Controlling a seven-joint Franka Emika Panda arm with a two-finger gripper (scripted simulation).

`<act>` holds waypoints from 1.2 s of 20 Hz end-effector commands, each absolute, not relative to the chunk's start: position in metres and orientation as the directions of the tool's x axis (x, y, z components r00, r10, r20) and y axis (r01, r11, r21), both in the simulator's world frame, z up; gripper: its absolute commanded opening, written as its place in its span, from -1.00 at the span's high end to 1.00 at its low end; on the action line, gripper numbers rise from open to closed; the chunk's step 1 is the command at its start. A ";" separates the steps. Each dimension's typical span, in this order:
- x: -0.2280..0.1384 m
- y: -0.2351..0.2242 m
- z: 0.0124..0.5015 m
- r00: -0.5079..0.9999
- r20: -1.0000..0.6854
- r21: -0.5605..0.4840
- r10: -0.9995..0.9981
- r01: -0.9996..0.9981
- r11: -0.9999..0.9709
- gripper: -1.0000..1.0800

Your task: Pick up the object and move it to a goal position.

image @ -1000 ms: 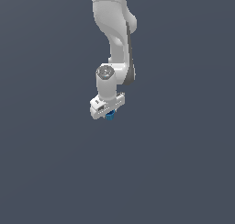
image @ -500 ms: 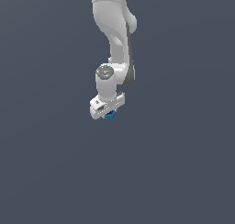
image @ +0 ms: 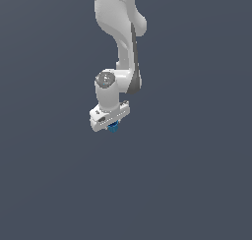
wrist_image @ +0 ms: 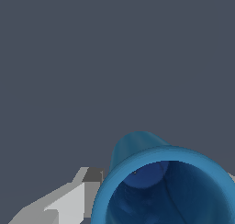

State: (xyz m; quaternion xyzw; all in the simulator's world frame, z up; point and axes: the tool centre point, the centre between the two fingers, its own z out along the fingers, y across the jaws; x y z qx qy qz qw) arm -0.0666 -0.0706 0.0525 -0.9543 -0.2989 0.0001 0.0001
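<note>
Plain, even, dark slate-grey backdrop (image: 197, 175) throughout.

The exterior view stands well back from the arm (image: 120, 42) and looks at it roughly level or from slightly above, so the whole lower arm hangs down the middle of the picture with the claw (image: 111, 124) near the centre and plain grey ground all around it. The wrist view sits on the wrist right behind the claw and faces out along it, very near: one grey-white finger (wrist_image: 69, 202) and the open mouth of the blue object (wrist_image: 165, 186) between the claw's fingers fill its lower part. Both views share only the claw's tip and that blue object (image: 113, 128), which is tiny in the exterior view.
</note>
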 end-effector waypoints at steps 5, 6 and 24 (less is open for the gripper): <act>-0.033 -0.099 0.067 0.821 0.001 0.001 0.570 0.570 -0.821 1.00; -0.027 -0.103 0.069 0.821 0.001 0.001 0.570 0.570 -0.821 1.00; 0.055 -0.168 0.101 0.821 0.000 0.000 0.571 0.571 -0.821 1.00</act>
